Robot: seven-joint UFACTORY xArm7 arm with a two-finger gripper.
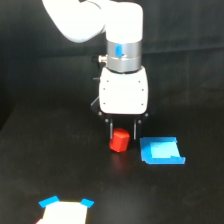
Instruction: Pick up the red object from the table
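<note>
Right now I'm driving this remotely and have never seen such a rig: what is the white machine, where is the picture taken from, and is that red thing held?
There is one picture, from a camera off the arm that looks at the scene. The white machine is a robot arm that reaches down. Its claw has two thin dark fingers on either side of the red block. The block seems to sit on the black table. Whether the fingers already press on it I cannot tell. To the exterior view's right of the block lies a flat blue piece, apart from it. At the bottom edge is a pale thing with blue corners, cut off by the frame.
</note>
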